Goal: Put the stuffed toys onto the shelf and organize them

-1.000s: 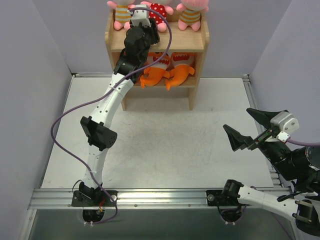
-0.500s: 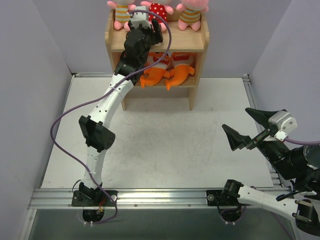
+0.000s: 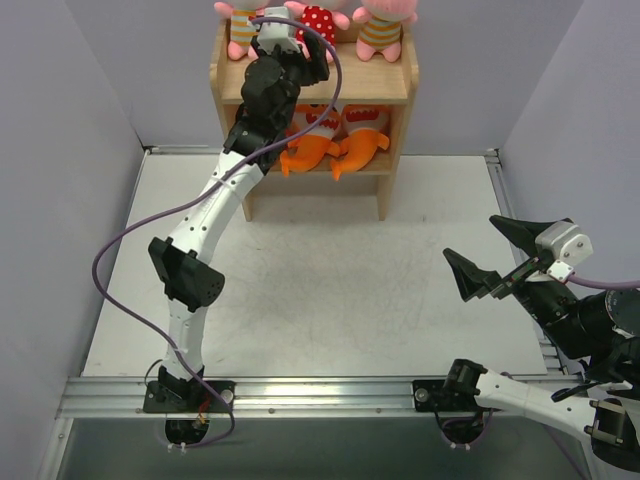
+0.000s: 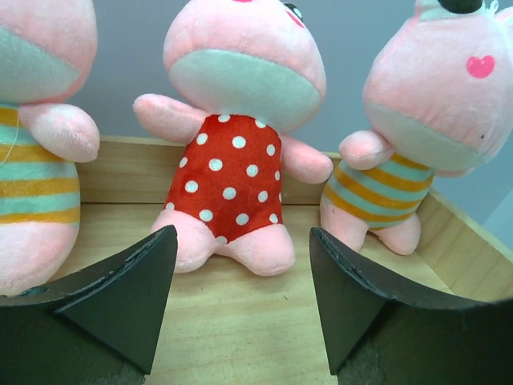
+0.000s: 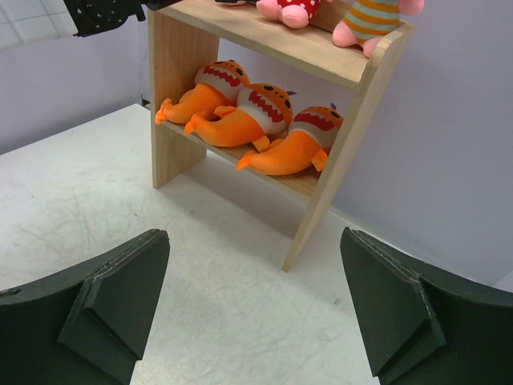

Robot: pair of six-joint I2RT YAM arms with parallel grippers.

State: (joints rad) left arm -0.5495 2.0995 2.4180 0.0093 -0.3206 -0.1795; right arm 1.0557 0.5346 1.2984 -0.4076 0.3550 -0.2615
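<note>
**A:** What's the left gripper point(image 4: 240, 265) doing?

**B:** Its fingers point(image 4: 120, 297) stand well apart with nothing clamped between them. It hangs over the top tier of the shelf point(image 4: 112, 172), aimed at the polka-dot doll point(image 4: 228, 180), whose legs sit just ahead of the fingertips. I can't tell whether one fingertip brushes a foot, but it isn't gripping the doll.

**A:** And the doll itself?

**B:** It sits upright against the raised back rim. There's a striped doll point(image 4: 32, 176) on one side and a second striped doll point(image 4: 381, 192) on the other, so the three make a row with small gaps between them.

**A:** The rest of the toys?

**B:** Three orange fish toys point(image 5: 248, 112) lie side by side on the tier below. They're pressed against each other, toothy mouths up, tails pointing toward the front edge.

**A:** So how far along is the job?

**B:** Nearly finished, I'd judge. All six toys are on the shelf, sorted by kind with dolls above and fish below. The overhead view shows no toy on the table point(image 3: 330, 300). At most, the left arm needs to come away without tipping the polka-dot doll, and the row might want a little straightening.

**A:** The right gripper point(image 3: 472, 240)?

**B:** It's spread wide and empty. It hovers over the right side of the table, well apart from the shelf.
</note>
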